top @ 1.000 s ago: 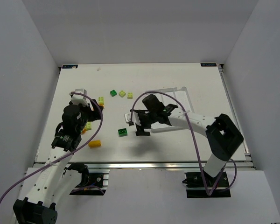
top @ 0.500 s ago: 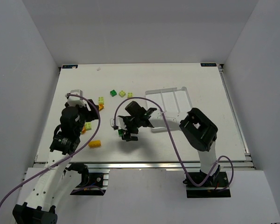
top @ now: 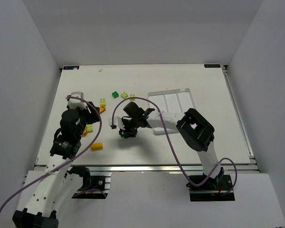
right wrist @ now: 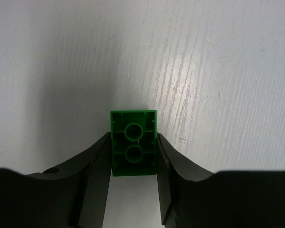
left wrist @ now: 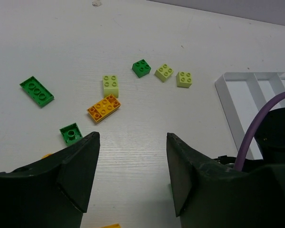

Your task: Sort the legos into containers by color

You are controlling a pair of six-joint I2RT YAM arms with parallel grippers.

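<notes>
My right gripper [right wrist: 133,164] is shut on a dark green lego [right wrist: 133,141] that lies underside-up on the table, with a finger pressed on each long side. From above, this gripper [top: 125,133] is left of the white tray [top: 166,91] with its three narrow containers. My left gripper [left wrist: 132,175] stands open over bare table with nothing between its fingers. Ahead of it lie an orange lego [left wrist: 104,108], a pale yellow-green one [left wrist: 110,85], a flat dark green one [left wrist: 36,91] and a small dark green one [left wrist: 71,133].
Further back lie a dark green brick [left wrist: 141,68] and two pale yellow-green bricks [left wrist: 164,72] [left wrist: 184,79]. An orange brick [top: 96,146] sits near the table's front left. The right arm's black wrist and purple cable [left wrist: 270,137] fill the right of the left wrist view.
The right arm swung left from beside the tray to the dark green lego and its jaws closed on it. The left gripper's jaws narrowed somewhat; the arm barely moved.
</notes>
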